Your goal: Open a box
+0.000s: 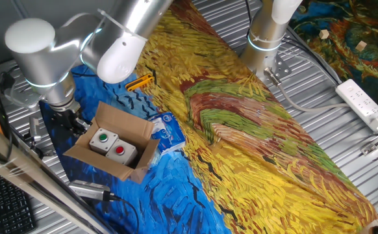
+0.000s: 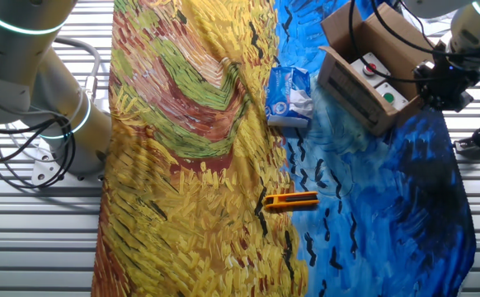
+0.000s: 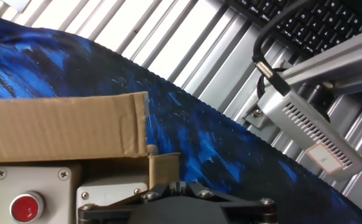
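The box [image 1: 114,144], at the near left on the blue cloth [image 1: 176,188], looks light, its flaps stiff yet creasable, best pinched at an edge; my claw [image 1: 69,121] beside it is closed.

Ribbed metal table [image 1: 345,140], mostly covered by a painted cloth [image 1: 254,149], yellow across the middle, blue at lower left. On the cloth: open cardboard box [image 1: 114,146] at lower left, blue-and-white packet [image 1: 167,132] touching its right side, orange tool [image 1: 139,81] above them. White power strip [image 1: 367,104] on bare metal at right edge. Keyboard [image 1: 4,208] at bottom-left corner.
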`<control>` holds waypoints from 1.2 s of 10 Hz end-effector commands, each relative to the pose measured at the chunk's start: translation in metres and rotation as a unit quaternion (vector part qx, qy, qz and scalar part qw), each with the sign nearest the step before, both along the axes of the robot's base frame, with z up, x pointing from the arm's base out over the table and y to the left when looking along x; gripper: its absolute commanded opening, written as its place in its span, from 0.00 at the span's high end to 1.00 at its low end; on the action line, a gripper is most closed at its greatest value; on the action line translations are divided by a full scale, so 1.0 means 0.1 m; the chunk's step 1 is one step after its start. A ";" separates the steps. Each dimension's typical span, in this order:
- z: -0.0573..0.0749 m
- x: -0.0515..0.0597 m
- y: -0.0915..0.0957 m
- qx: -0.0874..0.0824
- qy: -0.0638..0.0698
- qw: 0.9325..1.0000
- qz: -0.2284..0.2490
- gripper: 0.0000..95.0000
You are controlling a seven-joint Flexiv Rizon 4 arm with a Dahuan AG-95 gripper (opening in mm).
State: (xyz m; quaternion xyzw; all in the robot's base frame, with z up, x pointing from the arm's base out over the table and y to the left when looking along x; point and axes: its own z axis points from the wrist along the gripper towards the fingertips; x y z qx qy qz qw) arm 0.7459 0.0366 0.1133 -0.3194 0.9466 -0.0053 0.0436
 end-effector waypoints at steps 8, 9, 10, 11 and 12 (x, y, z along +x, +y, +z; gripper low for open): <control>0.36 -0.04 -0.02 -0.001 0.006 1.000 0.003 1.00; 0.49 -0.07 -0.02 -0.001 0.008 1.000 -0.003 1.00; 0.57 -0.10 -0.02 -0.001 0.009 1.000 -0.007 1.00; 0.72 -0.16 0.00 0.001 0.010 1.000 -0.021 1.00; 0.83 -0.23 0.04 0.004 0.009 0.999 -0.043 1.00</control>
